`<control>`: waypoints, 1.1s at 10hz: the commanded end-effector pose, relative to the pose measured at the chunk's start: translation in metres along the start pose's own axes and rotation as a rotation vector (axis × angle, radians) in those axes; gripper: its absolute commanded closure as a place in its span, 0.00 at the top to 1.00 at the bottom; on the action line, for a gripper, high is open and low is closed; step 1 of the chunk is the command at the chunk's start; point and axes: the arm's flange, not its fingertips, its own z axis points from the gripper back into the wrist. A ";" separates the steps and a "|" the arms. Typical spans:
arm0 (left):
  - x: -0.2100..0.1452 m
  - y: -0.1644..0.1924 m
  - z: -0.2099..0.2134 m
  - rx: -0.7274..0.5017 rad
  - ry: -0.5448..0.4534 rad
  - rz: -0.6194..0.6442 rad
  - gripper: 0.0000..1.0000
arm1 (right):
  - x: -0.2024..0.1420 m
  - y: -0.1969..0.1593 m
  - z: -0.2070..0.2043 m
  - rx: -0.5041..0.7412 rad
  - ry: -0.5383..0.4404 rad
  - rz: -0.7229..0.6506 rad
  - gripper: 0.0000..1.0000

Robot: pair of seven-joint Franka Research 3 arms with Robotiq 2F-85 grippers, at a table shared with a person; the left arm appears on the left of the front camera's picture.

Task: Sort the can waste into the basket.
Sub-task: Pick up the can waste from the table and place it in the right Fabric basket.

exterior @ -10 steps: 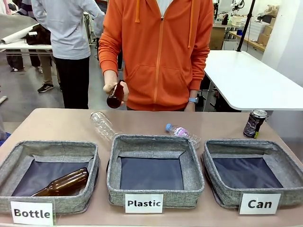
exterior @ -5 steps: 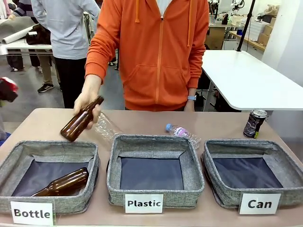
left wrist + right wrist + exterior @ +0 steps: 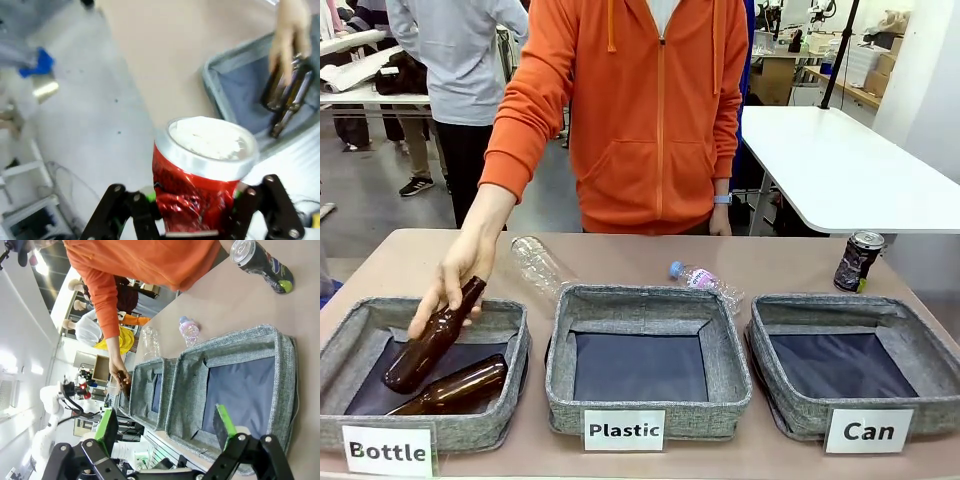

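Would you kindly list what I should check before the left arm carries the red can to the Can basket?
1. Red can gripped by left end effector: ok, shut on it.
2. Can basket free: ok, bare lining.
3. Person's hand clear of the likely path: not ok, it holds a brown bottle in the Bottle basket.
4. Right end effector free: ok, open and empty.
5. Dark can clear of the drop: ok, upright behind the basket.

you have three grey bins (image 3: 380,308) (image 3: 638,297) (image 3: 820,305), two brown glass bottles (image 3: 425,345) (image 3: 460,388), two clear plastic bottles (image 3: 538,264) (image 3: 705,281), and, making two, a red can (image 3: 200,190) and a dark can (image 3: 858,260).
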 end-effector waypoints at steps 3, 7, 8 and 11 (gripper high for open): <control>-0.070 -0.028 -0.022 0.001 -0.146 0.101 0.00 | 0.004 0.000 -0.001 0.023 -0.023 0.027 1.00; -0.012 -0.009 -0.037 -0.068 -0.055 -0.014 0.00 | 0.004 0.000 -0.001 0.023 -0.023 0.027 1.00; 0.029 -0.014 -0.039 -0.069 -0.015 -0.102 0.00 | 0.004 0.000 -0.001 0.023 -0.023 0.027 1.00; 0.151 -0.059 -0.046 -0.024 0.138 -0.320 0.00 | 0.004 0.000 -0.001 0.023 -0.023 0.027 1.00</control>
